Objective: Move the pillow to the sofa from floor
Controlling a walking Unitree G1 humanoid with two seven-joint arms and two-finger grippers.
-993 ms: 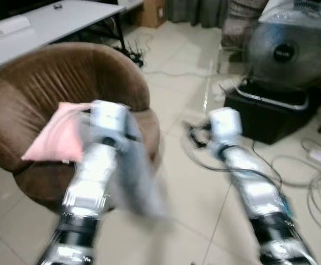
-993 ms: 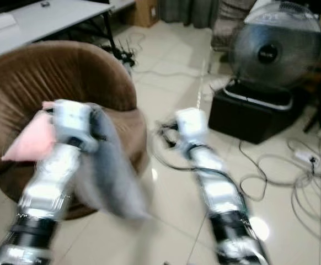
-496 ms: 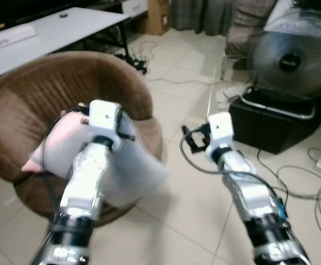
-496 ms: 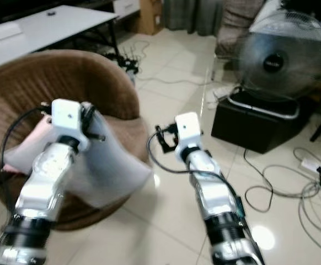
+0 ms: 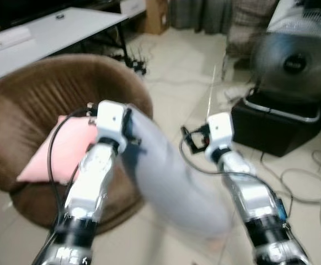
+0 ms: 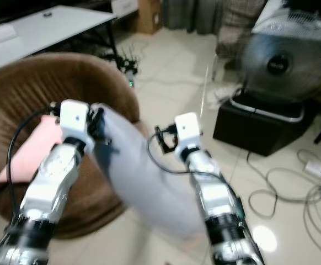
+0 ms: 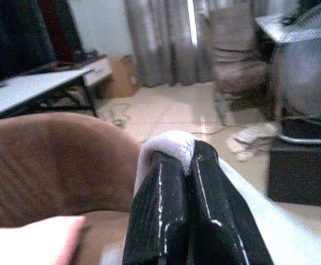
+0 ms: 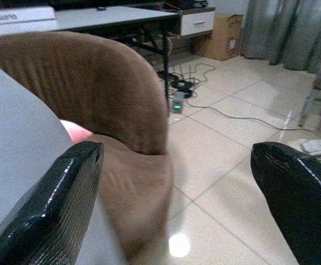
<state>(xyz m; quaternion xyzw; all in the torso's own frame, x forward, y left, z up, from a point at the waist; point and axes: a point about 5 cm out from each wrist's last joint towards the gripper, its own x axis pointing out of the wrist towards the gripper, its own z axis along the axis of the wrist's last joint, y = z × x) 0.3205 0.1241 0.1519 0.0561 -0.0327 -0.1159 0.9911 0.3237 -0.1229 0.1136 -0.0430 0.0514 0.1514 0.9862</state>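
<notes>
Grey pillow (image 5: 177, 187) dangles by 1 corner from the clenched left hand (image 7: 188, 165) beside the brown sofa (image 5: 33, 105); that thin pinch could slip. Right hand (image 5: 191, 141) spread, holding nothing.

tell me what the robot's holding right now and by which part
The left gripper is shut on a corner of the grey pillow, which hangs beside the brown sofa. The right gripper is open and holds nothing.
</notes>
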